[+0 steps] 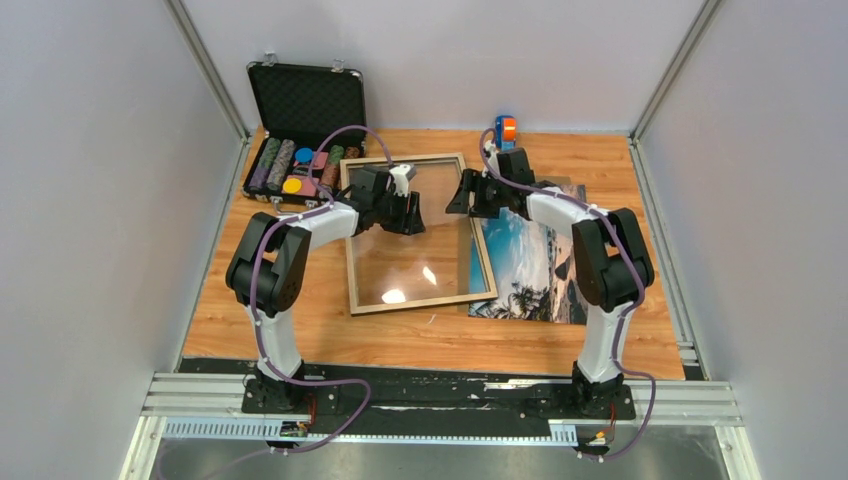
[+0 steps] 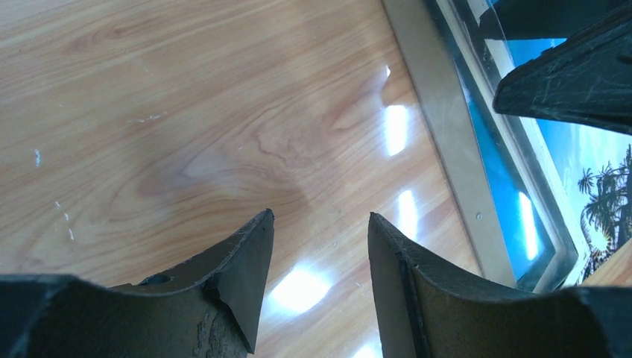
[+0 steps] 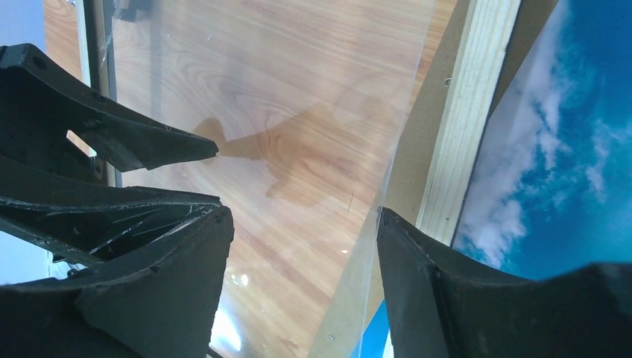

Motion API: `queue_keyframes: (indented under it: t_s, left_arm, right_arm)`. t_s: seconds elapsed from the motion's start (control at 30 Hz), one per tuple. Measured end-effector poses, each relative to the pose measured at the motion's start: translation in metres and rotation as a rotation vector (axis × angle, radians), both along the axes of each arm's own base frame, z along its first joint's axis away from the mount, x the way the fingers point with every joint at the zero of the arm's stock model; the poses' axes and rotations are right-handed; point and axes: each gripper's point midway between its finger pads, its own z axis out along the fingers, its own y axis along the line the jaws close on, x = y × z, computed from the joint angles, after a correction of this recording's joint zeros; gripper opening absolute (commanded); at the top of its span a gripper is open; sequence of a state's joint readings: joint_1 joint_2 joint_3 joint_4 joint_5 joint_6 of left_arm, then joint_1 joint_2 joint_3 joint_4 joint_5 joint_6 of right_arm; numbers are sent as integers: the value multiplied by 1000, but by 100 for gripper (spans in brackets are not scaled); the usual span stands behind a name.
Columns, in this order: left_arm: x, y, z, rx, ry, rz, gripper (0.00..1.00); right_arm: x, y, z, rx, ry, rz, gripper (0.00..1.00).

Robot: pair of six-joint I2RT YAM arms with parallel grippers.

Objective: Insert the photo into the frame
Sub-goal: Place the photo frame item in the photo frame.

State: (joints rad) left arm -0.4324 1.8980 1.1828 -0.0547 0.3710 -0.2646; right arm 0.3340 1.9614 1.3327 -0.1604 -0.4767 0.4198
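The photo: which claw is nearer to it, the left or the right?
Right. The right claw hovers over the right rail of the frame, next to the photo; the left claw is further left, above the glass.

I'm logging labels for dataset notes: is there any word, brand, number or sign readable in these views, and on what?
No text can be read in any view.
photo: beach picture only, no caption.
frame: plain wood edge, no mark seen.
chips in the black case: any print too small to read.
orange and blue object at the back: too small to tell.
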Motion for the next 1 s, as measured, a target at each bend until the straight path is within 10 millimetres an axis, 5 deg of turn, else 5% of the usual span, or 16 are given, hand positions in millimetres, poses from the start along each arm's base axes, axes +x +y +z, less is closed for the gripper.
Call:
queue_keyframes:
  t_s: [0.73,1.0]
  left_arm:
    - [-3,1,-1,-1,5,-3,64]
    - [-7,-2,9,-20,4,-23,94]
  right_arm:
    - [11,-19,44,-86,-192,7,69]
    - [12,-23,41,-95,-193,3,68]
